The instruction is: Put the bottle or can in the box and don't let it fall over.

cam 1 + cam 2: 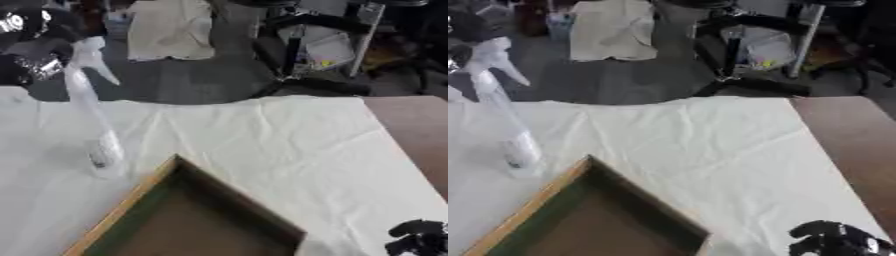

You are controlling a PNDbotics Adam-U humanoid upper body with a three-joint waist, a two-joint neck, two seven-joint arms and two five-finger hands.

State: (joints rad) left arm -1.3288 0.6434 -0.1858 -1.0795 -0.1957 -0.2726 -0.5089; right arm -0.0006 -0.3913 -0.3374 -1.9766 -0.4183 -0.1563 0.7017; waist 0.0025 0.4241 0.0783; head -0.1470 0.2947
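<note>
Standing upright on the white cloth, a clear spray bottle with a white trigger head occupies the 9 o'clock side of the left eye view. Its base rests on the cloth just beside the far corner of the box, outside of it, toward 10 o'clock from that corner. A small dark label sits low on the bottle body; its writing is too blurred to read, and no brand can be made out.

At 10 o'clock, the left hand is at the top of the bottle, black with silver parts, next to the trigger head. Whether its fingers are curled round the neck or only near it, I cannot tell, since this part is blurred.

At 6 o'clock lies the box, a shallow open tray with a light wooden rim, dark green inner walls and a brown floor. It is turned so that one corner points to 12 o'clock. Nothing shows inside it.

Near 5 o'clock, at the lower edge of the right eye view, the right hand shows only as dark fingers over the cloth; I cannot tell how they are set.

A brown table surface is bare at 3 o'clock, where the cloth ends.
</note>
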